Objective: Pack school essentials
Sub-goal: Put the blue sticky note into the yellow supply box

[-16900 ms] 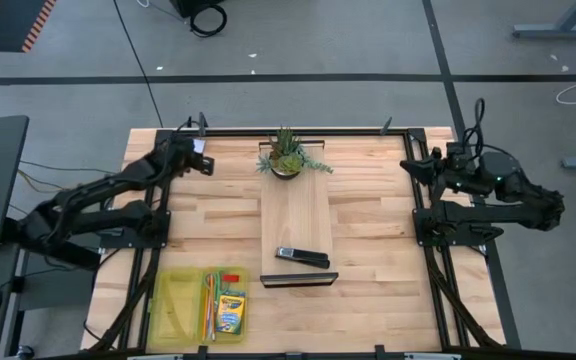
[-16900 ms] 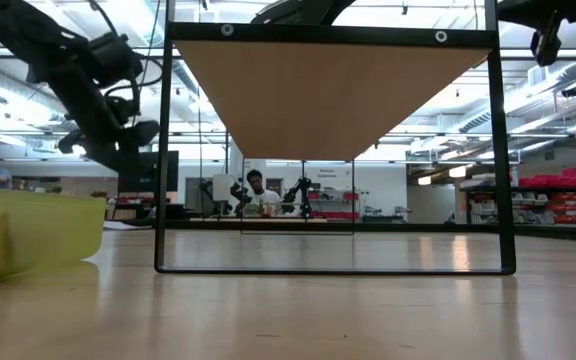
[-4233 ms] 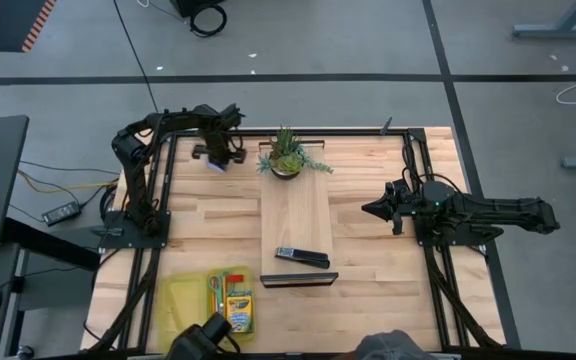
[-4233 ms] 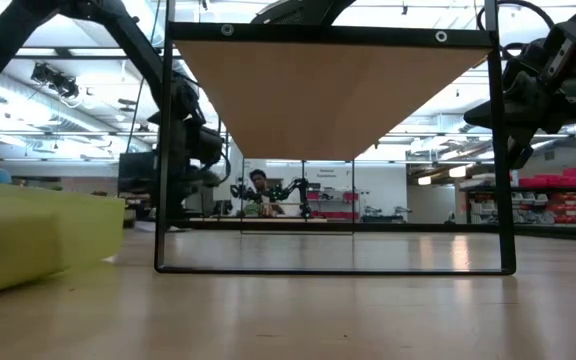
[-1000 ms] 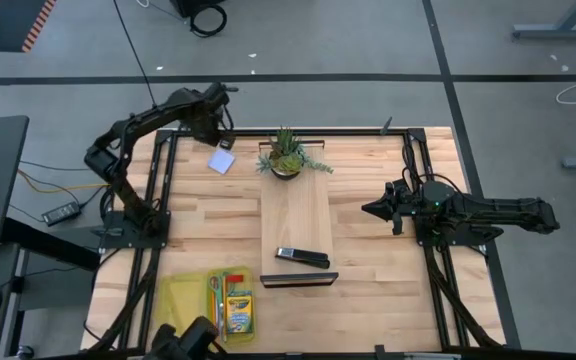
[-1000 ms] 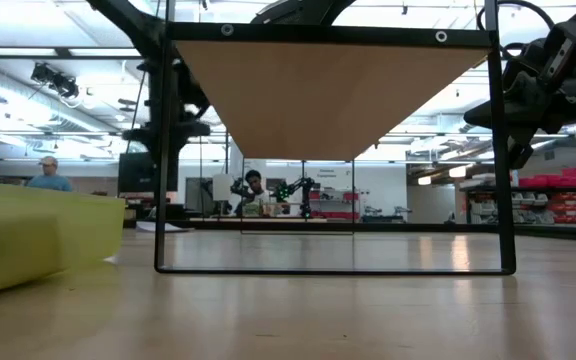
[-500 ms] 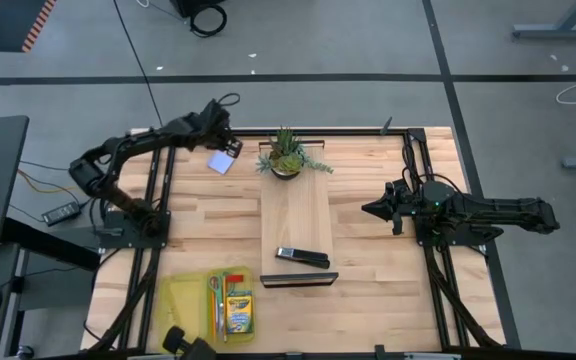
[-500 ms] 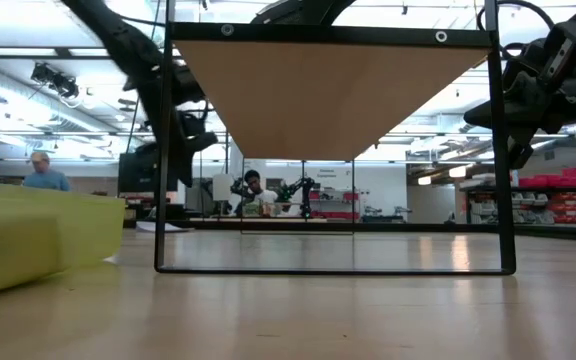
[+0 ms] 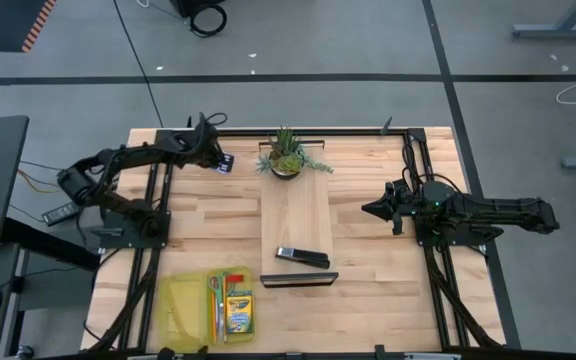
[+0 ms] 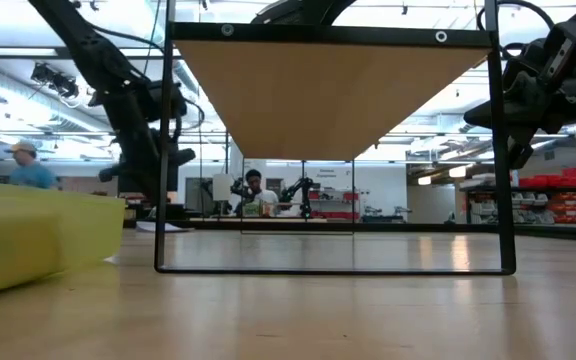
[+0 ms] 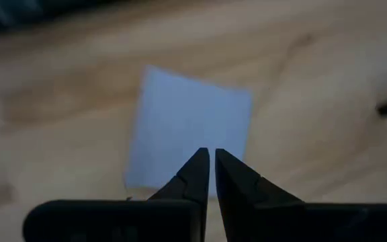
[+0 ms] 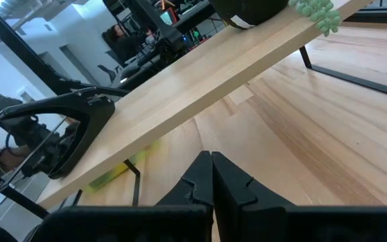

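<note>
Both sets of jaws are closed — left gripper (image 9: 219, 160) over the pale note pad (image 11: 188, 138), right gripper (image 9: 370, 210) idle mid-tabletop.

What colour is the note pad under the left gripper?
Pale blue-white. The note pad shows best in the left wrist view, lying on the wooden table beyond the left gripper.

Open tabletop (image 9: 378, 255) between raised board (image 9: 296, 225) and each side frame. Potted plant (image 9: 286, 154) and black stapler (image 9: 302, 257) occupying board; yellow tray (image 9: 206, 305) blocking near-left corner.
</note>
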Motion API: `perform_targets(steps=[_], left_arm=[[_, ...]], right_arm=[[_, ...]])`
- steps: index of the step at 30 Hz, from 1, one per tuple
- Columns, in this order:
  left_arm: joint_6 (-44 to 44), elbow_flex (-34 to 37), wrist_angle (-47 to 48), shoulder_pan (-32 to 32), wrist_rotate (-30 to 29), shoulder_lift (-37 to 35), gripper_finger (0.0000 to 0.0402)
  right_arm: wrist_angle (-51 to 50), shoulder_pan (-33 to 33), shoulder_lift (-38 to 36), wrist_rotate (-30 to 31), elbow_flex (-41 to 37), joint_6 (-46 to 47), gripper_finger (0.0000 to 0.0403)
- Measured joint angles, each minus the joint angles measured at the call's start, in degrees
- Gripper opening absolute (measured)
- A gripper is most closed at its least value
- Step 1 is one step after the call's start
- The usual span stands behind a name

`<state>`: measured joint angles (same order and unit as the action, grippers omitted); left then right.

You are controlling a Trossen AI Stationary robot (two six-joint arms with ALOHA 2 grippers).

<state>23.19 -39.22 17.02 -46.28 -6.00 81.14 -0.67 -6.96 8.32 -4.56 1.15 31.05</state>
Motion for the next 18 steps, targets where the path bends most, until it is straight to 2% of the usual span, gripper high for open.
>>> perform_targets(steps=[3,8,13,18], left_arm=[[1.95,-1.76,3.39,0.10,1.99,3.29,0.0024],[6.46,-3.34,4.15,0.59,1.18,5.41,0.0006],[8.72,-3.61,4.19,0.98,-0.67,6.68,0.0005],[9.65,-3.81,7.54,0.95,1.77,10.32,0.0005]], right_arm=[[0.00,0.00,0.00,0.00,0.00,-0.01,0.0006],[0.00,0.02,0.00,0.00,0.00,0.00,0.0006],[0.00,0.02,0.00,0.00,0.00,-0.02,0.0006],[0.00,0.01,0.00,0.00,0.00,0.00,0.0006]])
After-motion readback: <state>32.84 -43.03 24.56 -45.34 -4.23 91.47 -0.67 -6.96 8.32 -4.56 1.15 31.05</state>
